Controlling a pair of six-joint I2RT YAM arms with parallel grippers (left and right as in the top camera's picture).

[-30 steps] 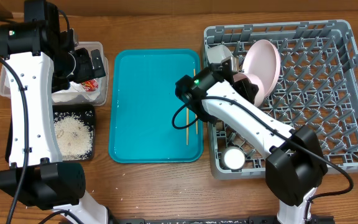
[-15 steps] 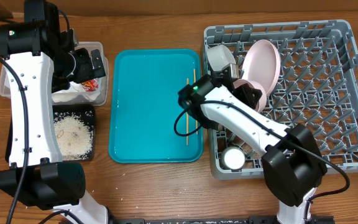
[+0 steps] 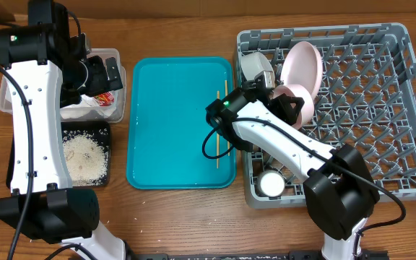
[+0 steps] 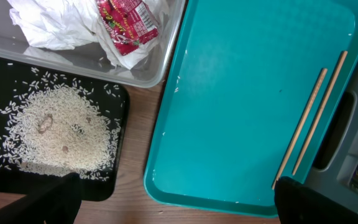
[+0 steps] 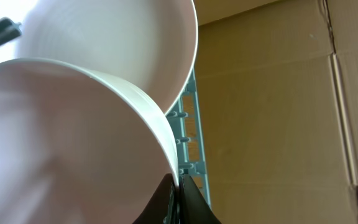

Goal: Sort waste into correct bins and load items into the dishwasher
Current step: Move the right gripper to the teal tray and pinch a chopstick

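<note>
My right gripper [image 5: 178, 186] is shut on the rim of a pale pink bowl [image 5: 73, 137], held on edge in the grey dish rack [image 3: 381, 108] against the upright round plate [image 3: 302, 59]. From overhead the held bowl [image 3: 297, 101] sits in the rack's left part beside a grey-white bowl [image 3: 255, 66]. A small white cup [image 3: 271, 184] lies near the rack's front left corner. Two chopsticks [image 4: 309, 118] lie on the teal tray [image 4: 241, 93]. My left gripper [image 4: 179, 202] hangs open above the bins, holding nothing. The clear tub [image 4: 135, 74] holds napkin pieces [image 4: 61, 25] and a red wrapper [image 4: 126, 25]. Rice grains [image 4: 55, 130] fill the black tray [image 4: 120, 180].
A brown cardboard wall [image 5: 278, 112] stands behind the rack. My right arm's links [image 3: 280, 141] cross the teal tray's right edge and the rack's left wall. Bare wooden table [image 3: 179, 217] shows along the front.
My right arm has shifted only slightly, keeping the bowl against the plate. The left arm has not moved.
</note>
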